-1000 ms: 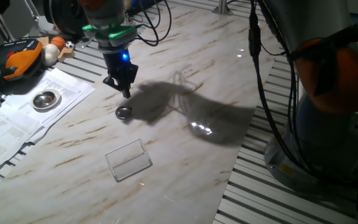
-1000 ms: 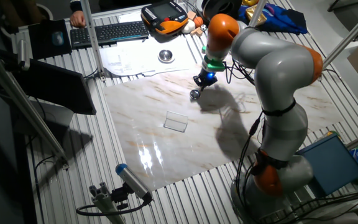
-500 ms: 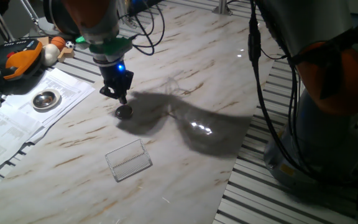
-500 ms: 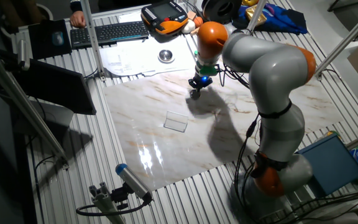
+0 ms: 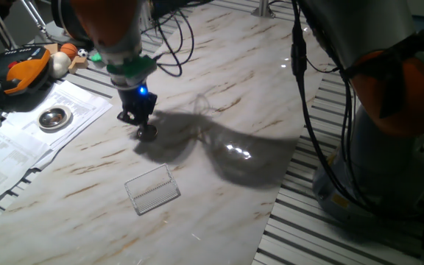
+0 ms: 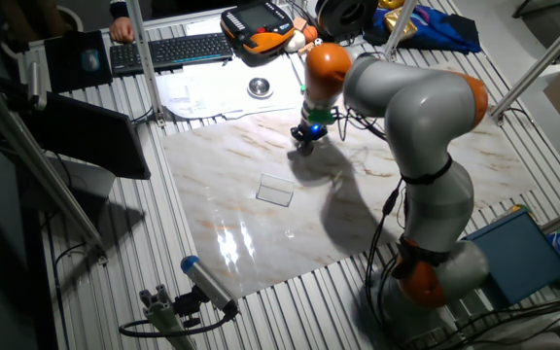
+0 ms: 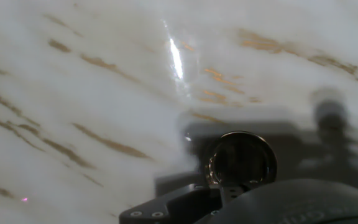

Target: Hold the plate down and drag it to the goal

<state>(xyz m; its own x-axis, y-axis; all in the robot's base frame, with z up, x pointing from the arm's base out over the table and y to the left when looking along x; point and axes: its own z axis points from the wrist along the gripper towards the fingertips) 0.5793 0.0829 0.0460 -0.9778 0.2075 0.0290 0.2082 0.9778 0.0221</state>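
On the marble tabletop (image 5: pixel 219 81), the gripper (image 5: pixel 143 126) partly hides the plate (image 5: pixel 148 132).

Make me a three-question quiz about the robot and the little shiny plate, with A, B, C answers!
1. Where is the plate?
A. right under the hand
B. on the printed paper
C. on the mesh goal

2. What colour is the little light on the robot's wrist?
A. red
B. blue
C. yellow

3. Has the plate reached the goal?
A. yes, it lies on it
B. it touches the edge
C. no, bare marble table lies between them

Answers:
1 A, the fingertips come down right over the plate in one fixed view.
2 B, a blue glow shows just above the hand.
3 C, both fixed views show the goal lying apart from the plate.
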